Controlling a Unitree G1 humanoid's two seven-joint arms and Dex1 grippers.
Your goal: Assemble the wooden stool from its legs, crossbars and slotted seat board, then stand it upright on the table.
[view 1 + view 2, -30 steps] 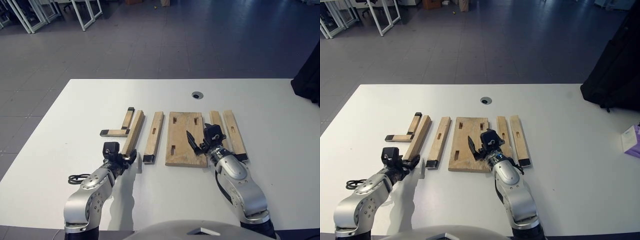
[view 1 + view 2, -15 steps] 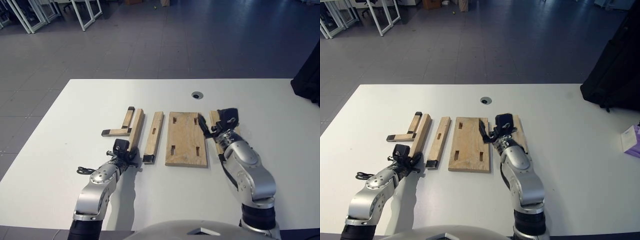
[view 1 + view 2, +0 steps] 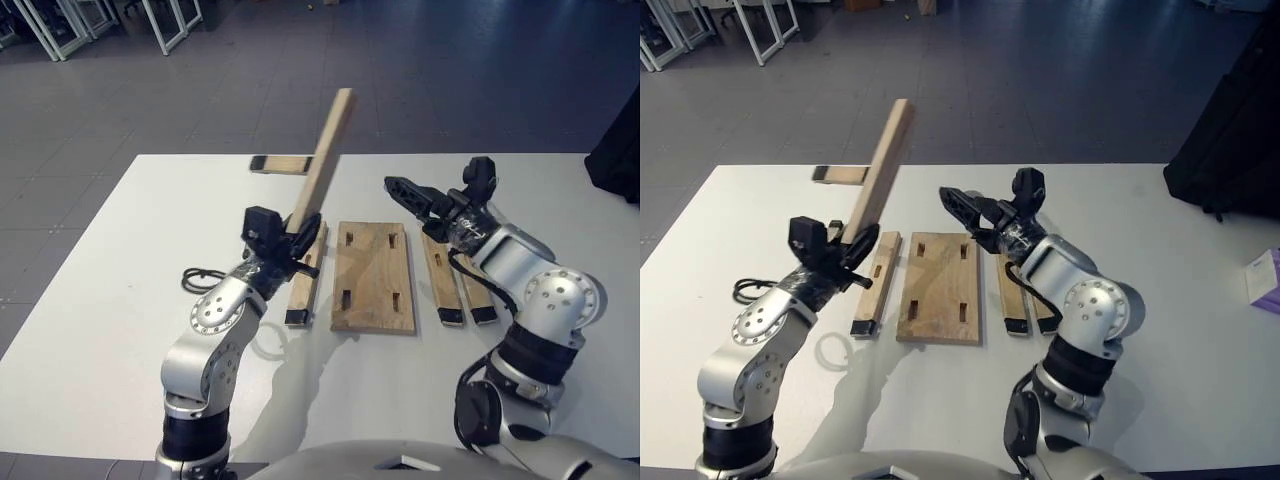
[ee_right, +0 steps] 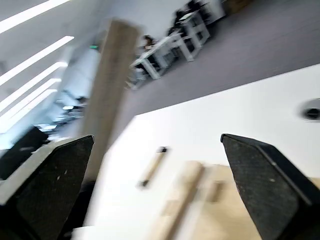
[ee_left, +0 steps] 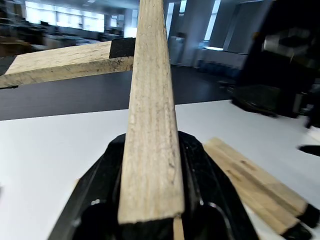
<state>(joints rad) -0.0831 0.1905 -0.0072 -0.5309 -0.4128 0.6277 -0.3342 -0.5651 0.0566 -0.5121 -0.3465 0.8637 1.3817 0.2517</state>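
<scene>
My left gripper [image 3: 284, 243] is shut on the lower end of a wooden leg [image 3: 322, 160] that slants up above the table. A short crossbar [image 3: 279, 164] juts sideways from that leg about halfway along it. The left wrist view has the leg [image 5: 149, 100] clamped between the black fingers [image 5: 107, 172], with the crossbar [image 5: 65, 62] behind. The slotted seat board [image 3: 373, 275] lies flat mid-table. A slotted leg [image 3: 305, 272] lies left of it, and two more legs [image 3: 441, 276] lie to its right. My right gripper [image 3: 405, 192] hangs open above the board's far right corner, holding nothing.
A black cable loop [image 3: 201, 279] lies by my left forearm. A short wooden bar [image 4: 152, 166] rests on the table left of the board. A black bag [image 3: 1230, 120] and a small purple-white box [image 3: 1265, 280] sit at the right edge.
My left gripper has lifted the leg with its crossbar off the table and tilted it upward. The right arm has risen from beside the seat board to above its far corner.
</scene>
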